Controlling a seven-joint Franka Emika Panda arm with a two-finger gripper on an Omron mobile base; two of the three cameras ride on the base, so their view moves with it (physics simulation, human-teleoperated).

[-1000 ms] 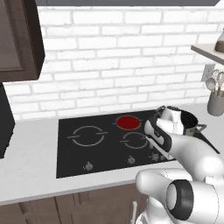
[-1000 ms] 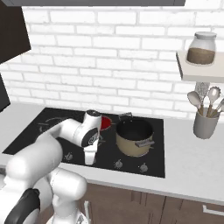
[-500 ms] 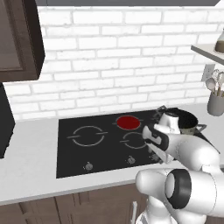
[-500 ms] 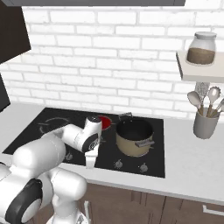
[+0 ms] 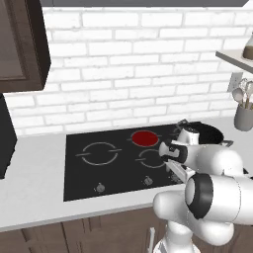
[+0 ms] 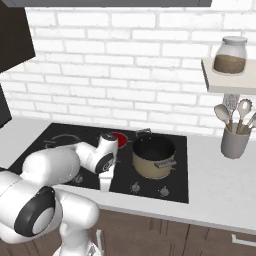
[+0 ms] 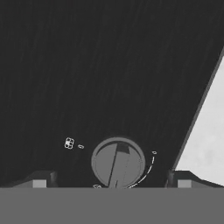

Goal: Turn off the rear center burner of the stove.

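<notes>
Glowing solid red, the rear center burner [image 5: 144, 138] sits at the back middle of the stove [image 5: 79, 173], a black glass cooktop set into the pale counter [image 5: 34, 207] below a white brick wall. The gripper [image 7: 114, 183] hangs low over the stove's front edge, pointing down at a round silver knob [image 7: 118, 162] in the front knob row; its fingers [image 7: 38, 180] stand apart, one on either side of the knob, and contact cannot be judged. From the right base view, the gripper [image 6: 105, 181] descends at the stove's front edge, in front of the red burner [image 6: 119, 140] and to the left of a tan pot [image 6: 153, 157] resting on the right side of the glass. Grey ring marks lie left of and in front of the red disc. A grey cup of utensils [image 6: 234, 137] stands on the counter at far right, under a shelf carrying a jar [image 6: 230, 55].
</notes>
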